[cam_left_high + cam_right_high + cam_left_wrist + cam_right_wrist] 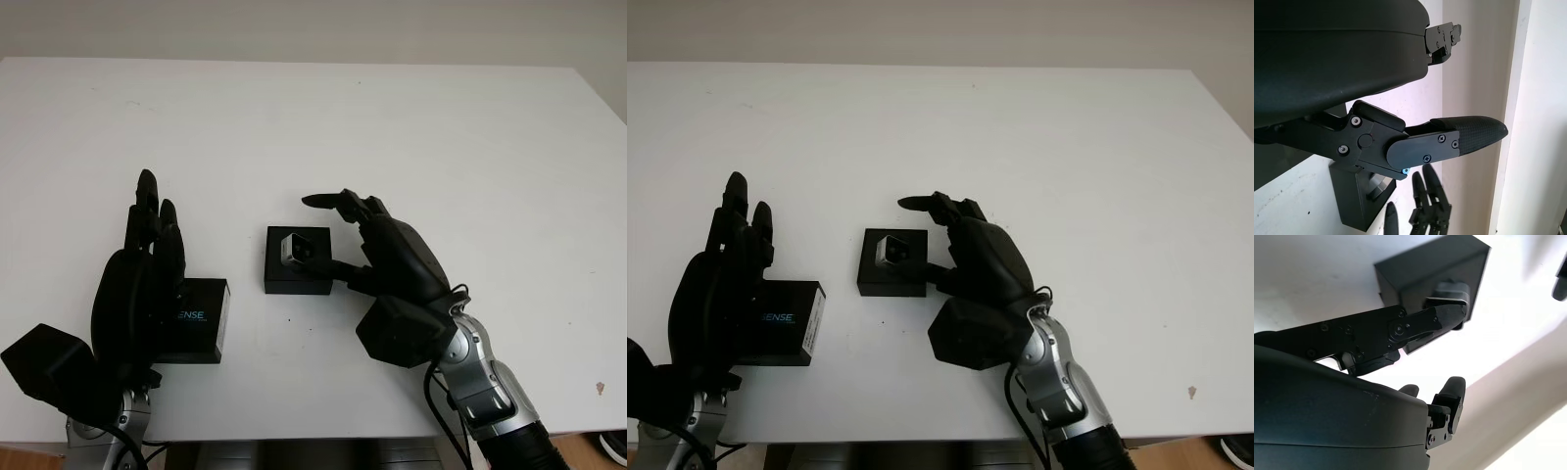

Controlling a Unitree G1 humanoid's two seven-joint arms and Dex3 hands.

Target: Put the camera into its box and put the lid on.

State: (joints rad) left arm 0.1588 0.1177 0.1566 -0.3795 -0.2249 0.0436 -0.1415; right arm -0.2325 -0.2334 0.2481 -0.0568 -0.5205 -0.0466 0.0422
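A small silver camera (297, 248) sits in the open black box (284, 279) at the middle of the white table. The black lid (201, 320), printed with blue letters, lies flat to the left of the box. My right hand (331, 235) is open at the box's right side. Its thumb reaches over the box to the camera, and its upper fingers point left past the far edge. In the right wrist view the thumb (1420, 325) crosses in front of the box (1415, 269) and camera (1453, 290). My left hand (157, 211) is open over the lid's left end, covering part of it.
The white table (441, 147) stretches bare behind and to the right of the box. Its front edge runs just below both forearms, and its right edge slants at the far right. A small dark speck (600, 389) marks the table's front right corner.
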